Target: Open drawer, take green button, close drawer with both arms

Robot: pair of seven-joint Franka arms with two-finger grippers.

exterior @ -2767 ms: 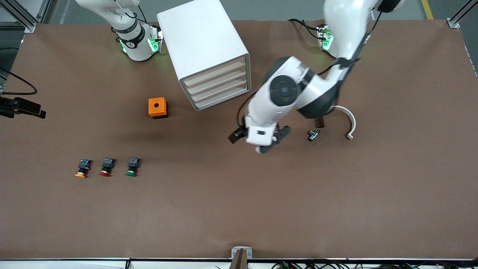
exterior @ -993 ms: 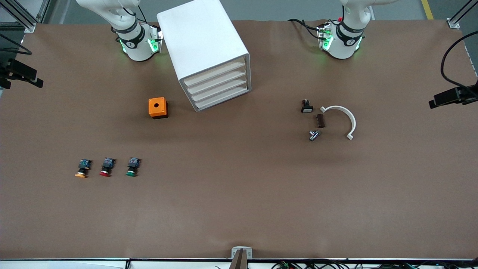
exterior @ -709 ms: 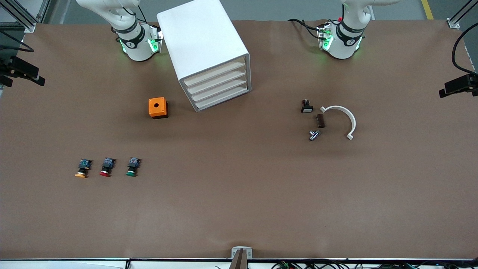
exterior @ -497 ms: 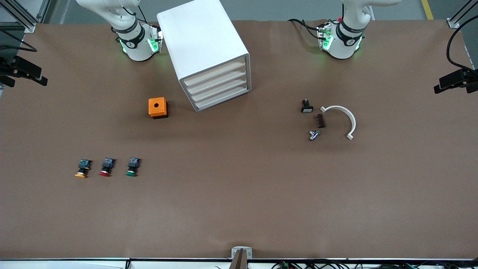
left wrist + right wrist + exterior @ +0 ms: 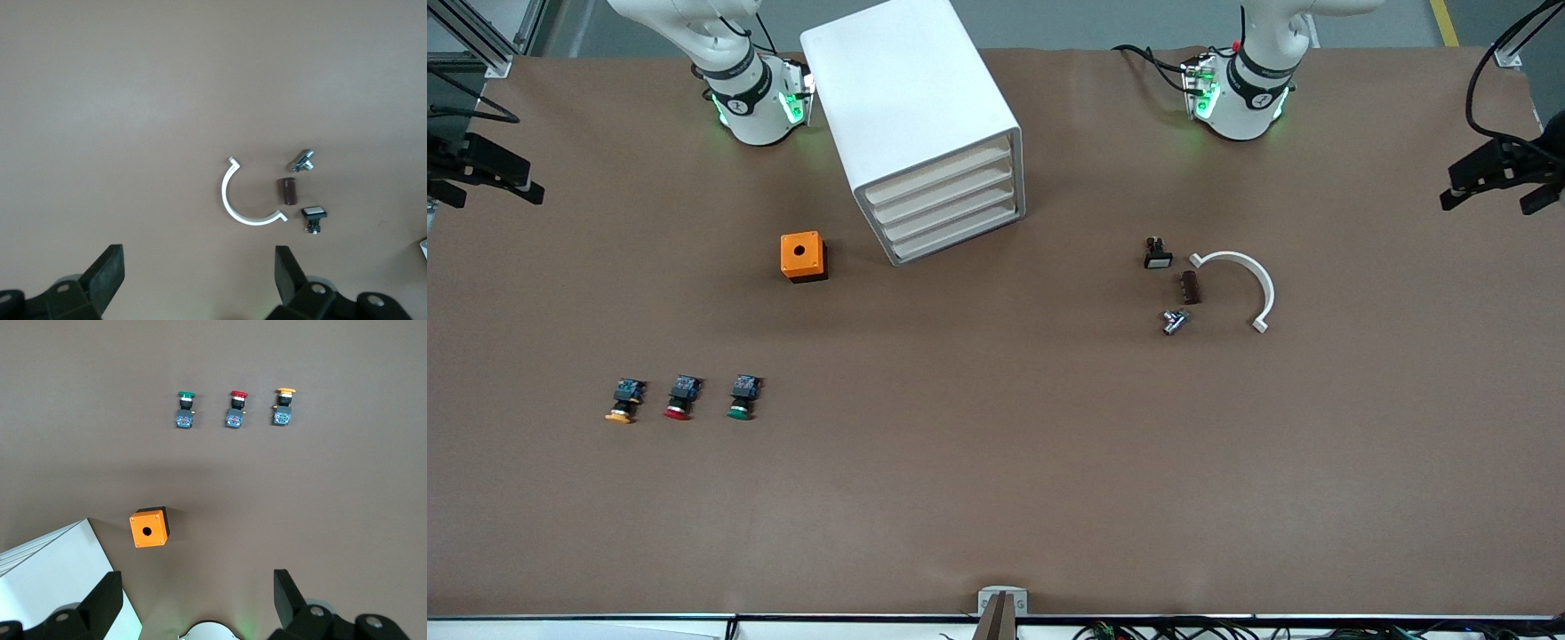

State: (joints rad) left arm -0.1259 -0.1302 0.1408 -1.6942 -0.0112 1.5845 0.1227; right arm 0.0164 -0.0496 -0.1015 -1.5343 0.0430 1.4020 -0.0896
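The white cabinet (image 5: 911, 98) stands near the arm bases, and its four cream drawers (image 5: 947, 209) are all shut. A corner of the cabinet also shows in the right wrist view (image 5: 60, 580). The green-capped button (image 5: 740, 398) lies on the table, nearer to the front camera, toward the right arm's end; it also shows in the right wrist view (image 5: 186, 410). My left gripper (image 5: 1489, 191) is open and empty, high over the left arm's end (image 5: 198, 280). My right gripper (image 5: 489, 178) is open and empty, high over the right arm's end (image 5: 197, 600).
A red-capped button (image 5: 680, 397) and an orange-capped button (image 5: 623, 402) lie beside the green one. An orange box with a hole (image 5: 803, 256) sits beside the cabinet. A white arc (image 5: 1240, 284), a brown piece (image 5: 1190, 287), a bolt (image 5: 1174, 321) and a white-capped part (image 5: 1158, 254) lie toward the left arm's end.
The left arm, over the table in front of the cabinet 2.8 s ago, has drawn back and up to its own end. The drawers and buttons have not moved.
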